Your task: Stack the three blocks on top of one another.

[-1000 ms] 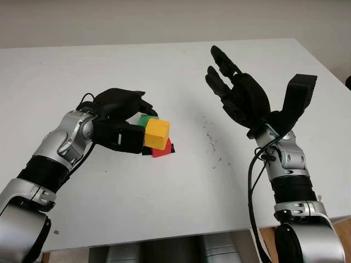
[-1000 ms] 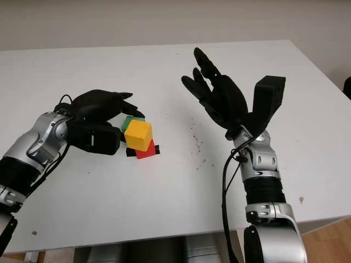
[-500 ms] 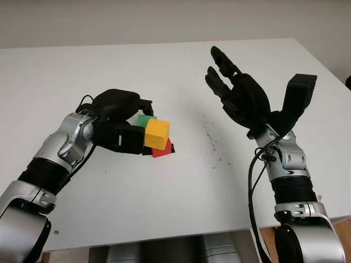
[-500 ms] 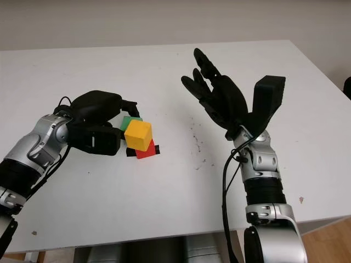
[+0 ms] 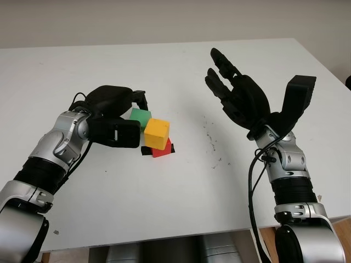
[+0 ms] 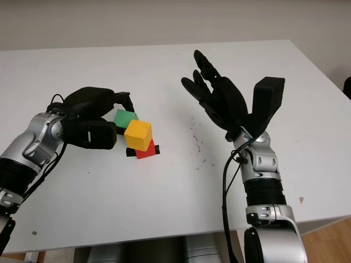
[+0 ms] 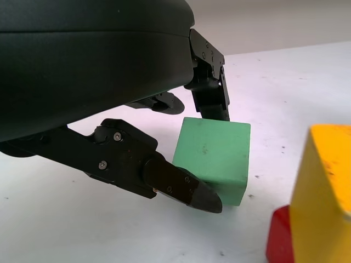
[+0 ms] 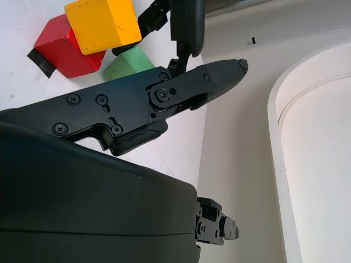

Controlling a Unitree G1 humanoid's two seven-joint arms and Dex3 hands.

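A yellow block (image 5: pixel 157 133) sits on a red block (image 5: pixel 162 150) near the middle of the white table (image 5: pixel 181 192). Just behind and to the left of them is a green block (image 5: pixel 140 116), low on the table. My left hand (image 5: pixel 136 114) is curled around the green block. In the left wrist view one finger (image 7: pixel 211 101) presses its far edge and another finger (image 7: pixel 181 183) its near corner. My right hand (image 5: pixel 241 93) is open, raised above the table to the right of the blocks. The right wrist view shows the yellow block (image 8: pixel 101 24), red block (image 8: pixel 60 49) and green block (image 8: pixel 129 63) beyond its fingers.
A black tape mark (image 5: pixel 146 150) lies under the red block. Small dark specks (image 5: pixel 211 139) dot the table between the stack and my right arm. The table's front edge (image 5: pixel 164 236) runs close to both forearms.
My left hand has shifted left and slightly back, and the green block has come with it, out from behind the yellow block. The right hand has not moved.
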